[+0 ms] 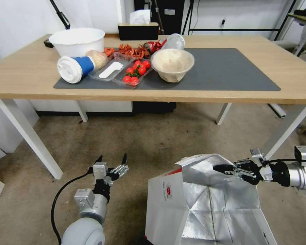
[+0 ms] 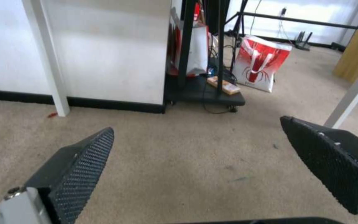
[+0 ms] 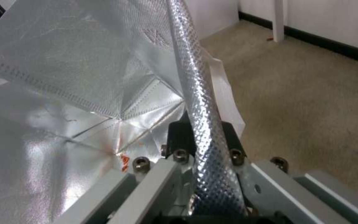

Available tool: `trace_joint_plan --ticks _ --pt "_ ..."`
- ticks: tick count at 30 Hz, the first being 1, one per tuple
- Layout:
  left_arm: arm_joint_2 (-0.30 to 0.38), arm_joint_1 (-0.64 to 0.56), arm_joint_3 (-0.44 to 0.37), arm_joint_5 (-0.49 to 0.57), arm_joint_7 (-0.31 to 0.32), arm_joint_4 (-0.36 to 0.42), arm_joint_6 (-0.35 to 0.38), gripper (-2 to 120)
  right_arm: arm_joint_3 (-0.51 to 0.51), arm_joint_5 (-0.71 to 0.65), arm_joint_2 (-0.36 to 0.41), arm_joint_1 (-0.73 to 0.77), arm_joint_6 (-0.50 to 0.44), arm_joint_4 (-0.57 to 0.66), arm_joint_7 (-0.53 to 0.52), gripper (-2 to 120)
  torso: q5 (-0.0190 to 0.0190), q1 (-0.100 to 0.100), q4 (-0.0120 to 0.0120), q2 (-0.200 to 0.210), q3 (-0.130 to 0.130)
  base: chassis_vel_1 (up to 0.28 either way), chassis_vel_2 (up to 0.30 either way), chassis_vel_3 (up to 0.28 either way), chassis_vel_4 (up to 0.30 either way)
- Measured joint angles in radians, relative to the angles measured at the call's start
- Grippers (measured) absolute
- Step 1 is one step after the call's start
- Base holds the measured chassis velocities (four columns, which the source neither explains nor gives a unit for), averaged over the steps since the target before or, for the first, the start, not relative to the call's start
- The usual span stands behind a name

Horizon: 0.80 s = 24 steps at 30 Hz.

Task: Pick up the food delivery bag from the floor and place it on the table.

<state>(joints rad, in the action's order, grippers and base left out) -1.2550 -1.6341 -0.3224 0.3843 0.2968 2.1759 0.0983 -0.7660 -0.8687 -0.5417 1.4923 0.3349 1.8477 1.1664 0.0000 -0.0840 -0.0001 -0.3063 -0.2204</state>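
**mika_r:** So where's everything at? The food delivery bag [image 1: 207, 207] is down on the floor [image 1: 132, 143] right in front of the robot, mouth open, silver lining facing up. The right gripper [image 1: 224, 168] reaches in from the right and is clamped on the top edge of the bag's wall — in the right wrist view the foil rim [image 3: 204, 102] runs straight between the closed pads. The left gripper [image 1: 111, 160] hovers over bare carpet just left of the bag, fingers spread wide, holding nothing.

**tobi_k:** Yeah, and that pinch is what worries me. It's one thin edge of soft foil wall, not a strap handle. My guess: lift from there and the bag hangs lopsided, swings, or the rim just slides out of the pads. The wall could also crumple or tear if there's weight inside — can't tell from here whether it's loaded.

**mika_r:** Also the table [image 1: 30, 81]. The left half of the grey mat [image 1: 227, 75] is crowded: white bowl [image 1: 78, 41], tipped cup [image 1: 74, 69], tray of tomatoes [image 1: 134, 73], a paper bowl [image 1: 172, 64].

**tobi_k:** Right, a big boxy bag swinging off one corner could sweep those off. The right side of the mat looks like the safer landing spot. It also has to clear the table edge on the way up.
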Motion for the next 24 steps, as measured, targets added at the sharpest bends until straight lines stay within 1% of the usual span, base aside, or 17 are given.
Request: trace_joint_plan --ticks 24 --pt "0.001 0.006 0.000 -0.001 0.002 -0.009 0.000 100 0.006 0.006 -0.002 -0.004 -0.002 -0.002 0.000 0 0.0001 -0.030 0.0000 -0.091 -0.061 0.000 0.000 0.000 0.000"
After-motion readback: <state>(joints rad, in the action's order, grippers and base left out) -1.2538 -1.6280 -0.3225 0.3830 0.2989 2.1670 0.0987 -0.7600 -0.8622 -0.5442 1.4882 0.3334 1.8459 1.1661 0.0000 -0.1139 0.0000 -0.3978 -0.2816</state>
